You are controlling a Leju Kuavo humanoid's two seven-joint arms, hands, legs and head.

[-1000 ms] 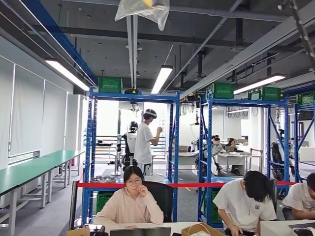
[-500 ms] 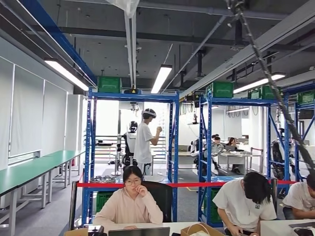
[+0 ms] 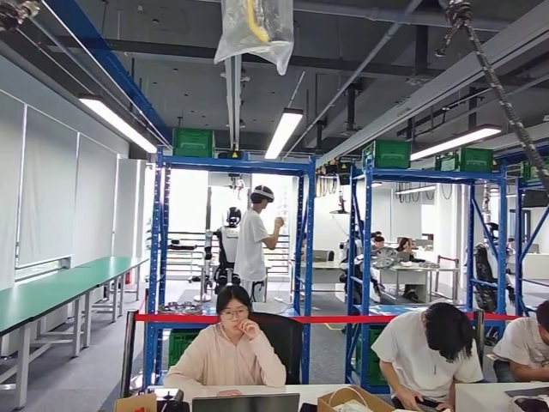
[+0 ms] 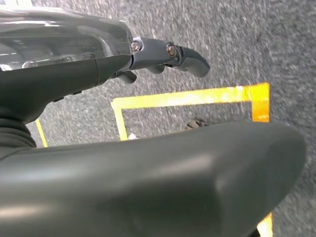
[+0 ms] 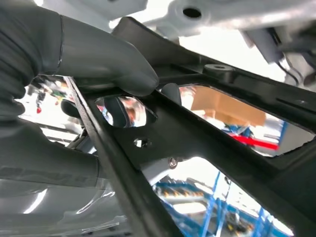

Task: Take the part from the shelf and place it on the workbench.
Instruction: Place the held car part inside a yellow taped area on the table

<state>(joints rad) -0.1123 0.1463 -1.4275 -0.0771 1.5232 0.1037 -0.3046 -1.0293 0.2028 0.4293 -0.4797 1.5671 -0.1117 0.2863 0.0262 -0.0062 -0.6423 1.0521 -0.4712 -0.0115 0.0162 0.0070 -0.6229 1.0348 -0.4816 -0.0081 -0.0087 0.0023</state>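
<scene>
Right wrist view: the right hand grasps the part, a black flat metal frame with cut-outs and bolt holes, thumb pressed on one bar. Left wrist view: the left hand hangs over grey floor with yellow tape lines; fingers extended, holding nothing. Head view: blue shelving racks stand at centre frame, a seated person at lower centre, a clear plastic bag at top centre
</scene>
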